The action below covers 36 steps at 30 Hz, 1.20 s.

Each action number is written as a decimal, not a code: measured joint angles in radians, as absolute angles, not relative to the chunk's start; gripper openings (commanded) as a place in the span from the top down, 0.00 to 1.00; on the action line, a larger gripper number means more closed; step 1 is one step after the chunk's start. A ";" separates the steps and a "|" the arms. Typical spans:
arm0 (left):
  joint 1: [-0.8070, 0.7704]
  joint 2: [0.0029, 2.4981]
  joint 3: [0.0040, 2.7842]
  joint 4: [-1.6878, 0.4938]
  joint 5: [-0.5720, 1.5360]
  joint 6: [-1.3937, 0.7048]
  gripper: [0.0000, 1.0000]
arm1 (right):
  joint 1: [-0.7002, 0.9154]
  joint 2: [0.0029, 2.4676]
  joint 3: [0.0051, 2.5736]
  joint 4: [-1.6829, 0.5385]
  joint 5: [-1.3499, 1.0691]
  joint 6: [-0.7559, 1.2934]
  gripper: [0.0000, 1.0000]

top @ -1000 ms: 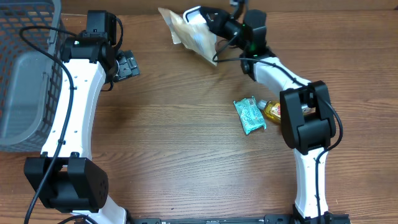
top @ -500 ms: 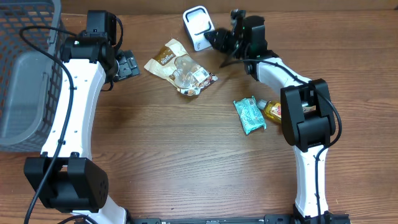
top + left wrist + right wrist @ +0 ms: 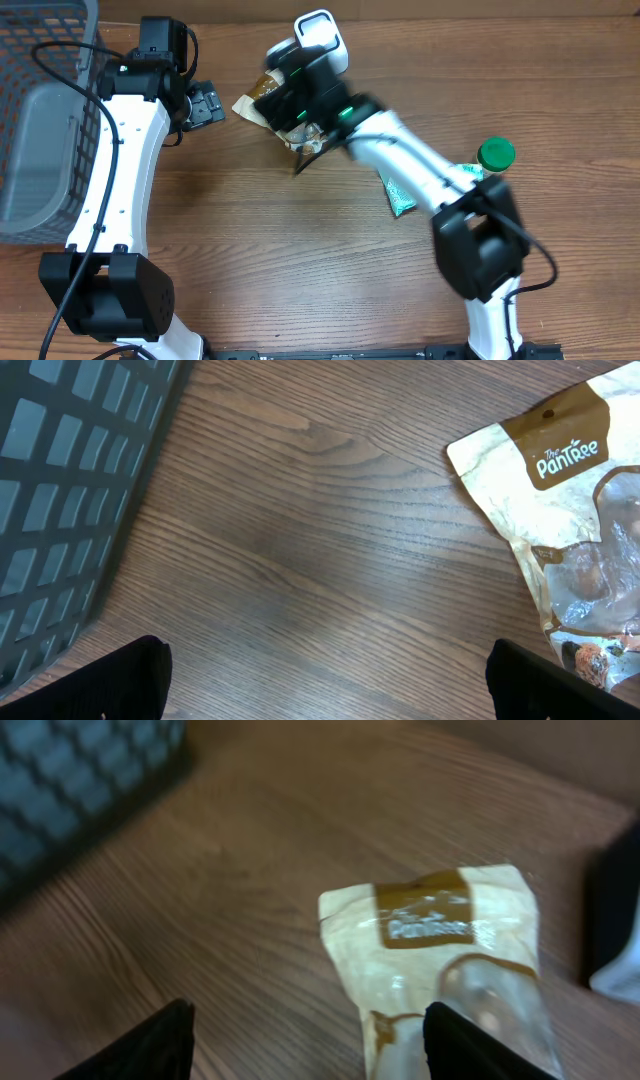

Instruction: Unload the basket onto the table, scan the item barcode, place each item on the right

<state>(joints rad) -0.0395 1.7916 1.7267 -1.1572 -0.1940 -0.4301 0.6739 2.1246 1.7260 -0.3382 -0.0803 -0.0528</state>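
My right end effector [image 3: 305, 1020] hangs low over the bench [image 3: 300, 250], fingers spread, nothing between them. Just ahead of the tips lies the pouch [image 3: 440, 940], flat on the wood, its brown label band facing up. No grip on it, so there is no scan under way as I read it.

My left end effector [image 3: 325, 660] is spread wide too and empty, off to the pouch's other side, near but not touching.

Further back stands the scanner [image 3: 320, 35], white, at the bench's far edge, just beyond the pouch. Nothing is being held up to its face. I can't make out a barcode from here, and I can't tell whether one has been read.

What's left, I reckon: pinch the pouch, lift it, turn the code toward the scanner. A teal packet [image 3: 400, 198] and a green-capped bottle [image 3: 495, 155] wait out on my right. The basket [image 3: 40, 60] sits far left.
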 measured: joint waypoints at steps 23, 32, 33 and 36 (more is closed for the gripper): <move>-0.039 1.792 1.727 -1.157 -0.194 -0.430 0.00 | 0.616 2.348 1.736 -0.354 0.233 -0.327 0.20; -0.039 1.792 1.727 -1.157 -0.194 -0.430 0.00 | 0.641 2.344 1.745 -0.434 0.218 -0.317 0.93; -0.039 1.792 1.727 -1.157 -0.194 -0.430 0.00 | 0.646 2.340 1.745 -0.438 0.217 -0.311 0.96; -0.039 1.792 1.727 -1.158 -0.194 -0.430 0.00 | 0.678 2.320 1.742 -0.459 0.205 -0.294 0.96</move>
<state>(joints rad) -0.0395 1.7916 1.7267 -1.1576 -0.1936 -0.4301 0.6777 2.3199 1.7416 -0.4591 0.2047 -0.2935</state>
